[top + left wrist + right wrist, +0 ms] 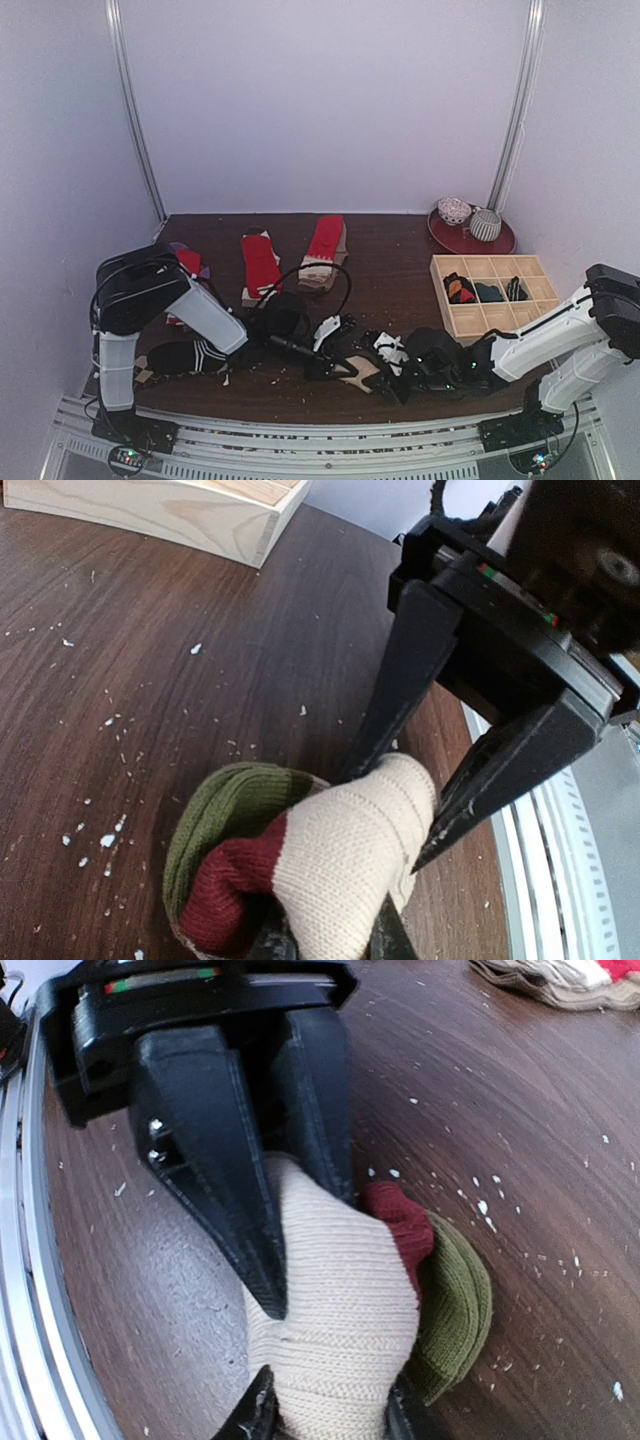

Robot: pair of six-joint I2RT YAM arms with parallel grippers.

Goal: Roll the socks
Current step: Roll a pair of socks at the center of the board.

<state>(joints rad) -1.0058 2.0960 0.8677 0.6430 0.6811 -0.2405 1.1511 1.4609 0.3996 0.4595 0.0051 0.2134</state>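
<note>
Sock of beige knit with red and green bands [300,870] sits rolled on the dark wooden tabletop [150,660]. Left tool [305,1245] and right tool [388,820] both pinch its beige end.

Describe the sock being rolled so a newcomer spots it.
Dark table, front edge, centre. The bunched beige sock is pinched between left hand and right hand; its dark-red and green bands distinguish it from the flat red socks behind and the black striped sock to its left.
</note>
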